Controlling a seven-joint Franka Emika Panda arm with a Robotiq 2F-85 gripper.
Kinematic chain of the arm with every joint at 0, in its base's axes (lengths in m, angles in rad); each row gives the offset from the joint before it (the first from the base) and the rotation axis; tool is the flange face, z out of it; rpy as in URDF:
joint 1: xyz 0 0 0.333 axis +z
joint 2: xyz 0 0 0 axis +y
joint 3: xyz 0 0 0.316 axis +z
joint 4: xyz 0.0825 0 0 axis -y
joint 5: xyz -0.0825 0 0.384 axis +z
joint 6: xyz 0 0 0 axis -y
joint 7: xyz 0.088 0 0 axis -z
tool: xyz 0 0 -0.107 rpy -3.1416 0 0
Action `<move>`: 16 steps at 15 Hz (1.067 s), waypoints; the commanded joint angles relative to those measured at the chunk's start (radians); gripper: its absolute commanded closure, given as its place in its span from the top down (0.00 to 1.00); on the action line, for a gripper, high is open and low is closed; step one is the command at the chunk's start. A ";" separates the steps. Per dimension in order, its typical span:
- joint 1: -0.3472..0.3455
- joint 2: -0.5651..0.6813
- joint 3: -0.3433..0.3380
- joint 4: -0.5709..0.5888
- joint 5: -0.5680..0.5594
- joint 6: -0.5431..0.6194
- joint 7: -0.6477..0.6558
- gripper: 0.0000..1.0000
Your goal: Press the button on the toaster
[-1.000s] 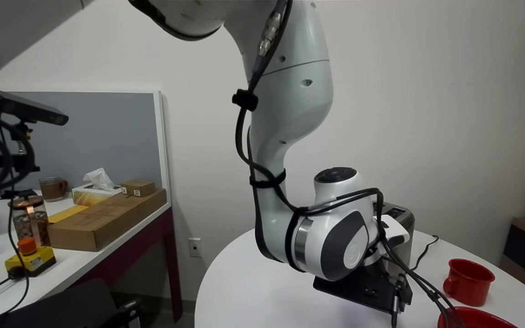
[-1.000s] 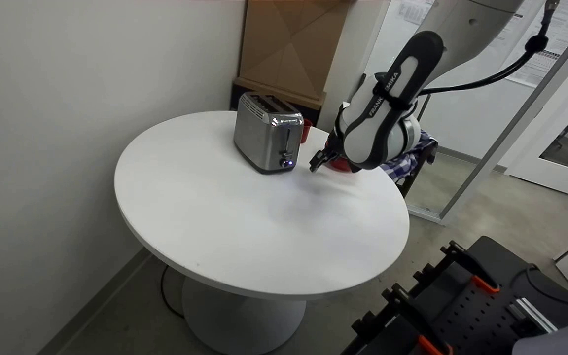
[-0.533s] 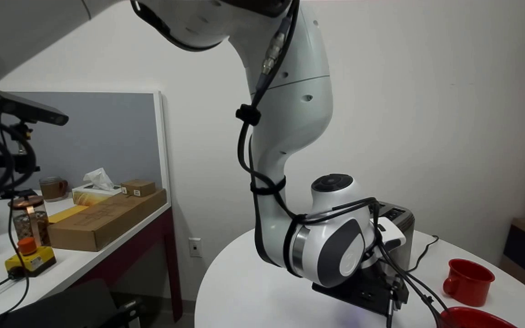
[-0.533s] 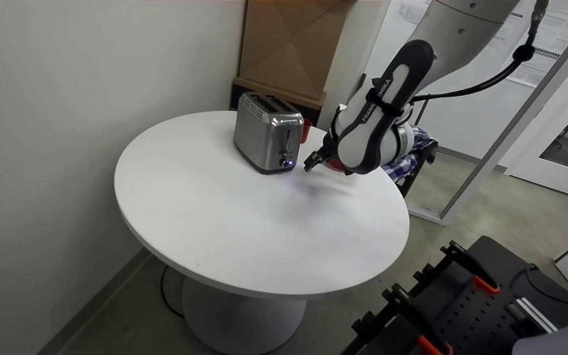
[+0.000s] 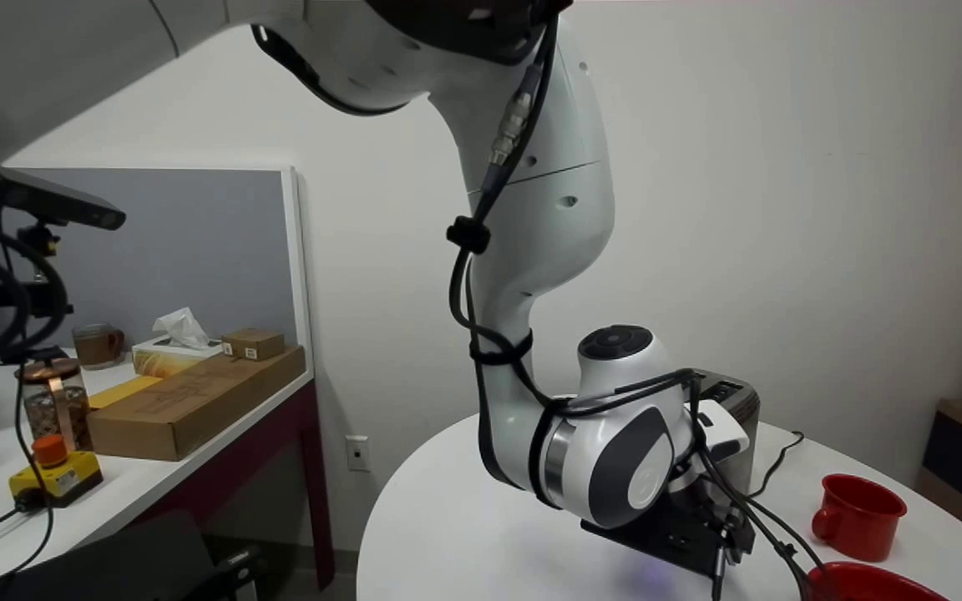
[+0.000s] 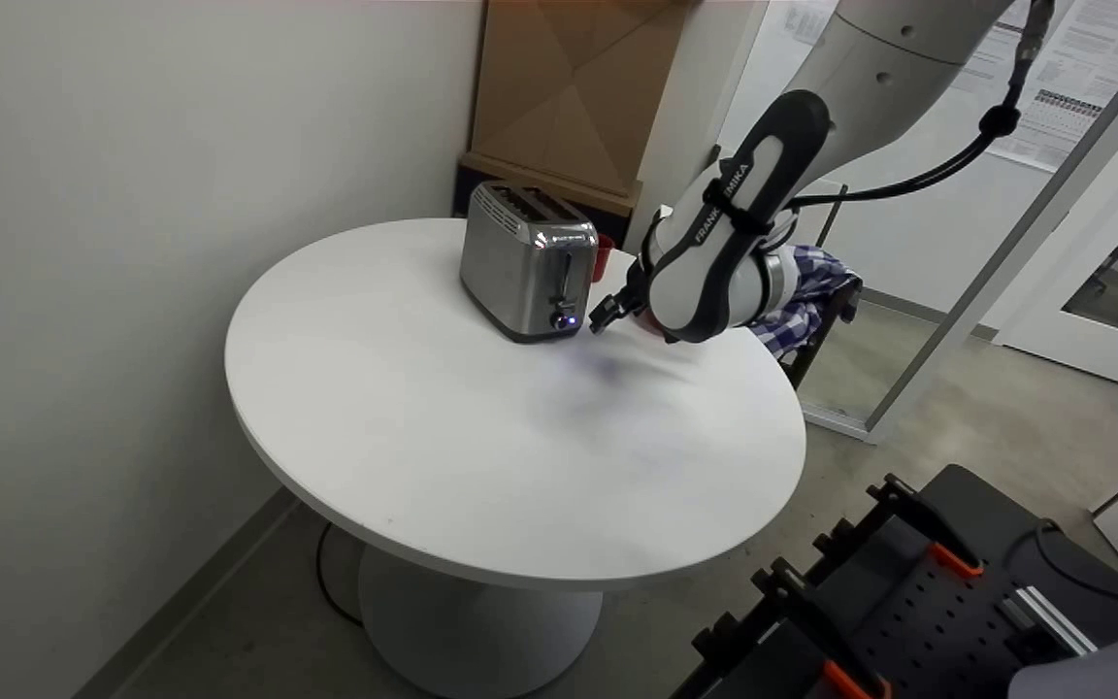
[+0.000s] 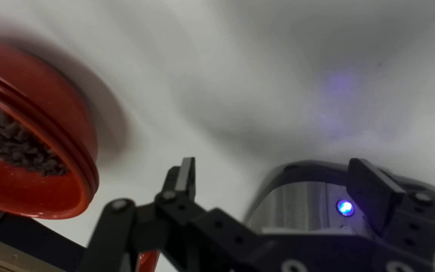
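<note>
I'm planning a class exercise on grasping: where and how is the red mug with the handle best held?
In an exterior view, the red mug stands upright, its handle jutting roughly toward the open claw. I'd likely grip that handle, coming from the handle's side; the red bowl in front makes an approach from the camera's side look tighter.

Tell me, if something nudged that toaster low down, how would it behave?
The toaster would probably slide rather than tip, as it stands flat on a smooth-looking table. Its boxy shape makes rolling unlikely. Its sides look like shiny metal, so it is likely stiff and perhaps slippery.
</note>
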 commanded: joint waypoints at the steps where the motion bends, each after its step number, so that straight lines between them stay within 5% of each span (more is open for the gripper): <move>1: 0.002 0.043 0.010 0.059 0.040 0.021 -0.005 1.00; 16: 0.006 0.126 0.031 0.161 0.084 0.072 0.015 1.00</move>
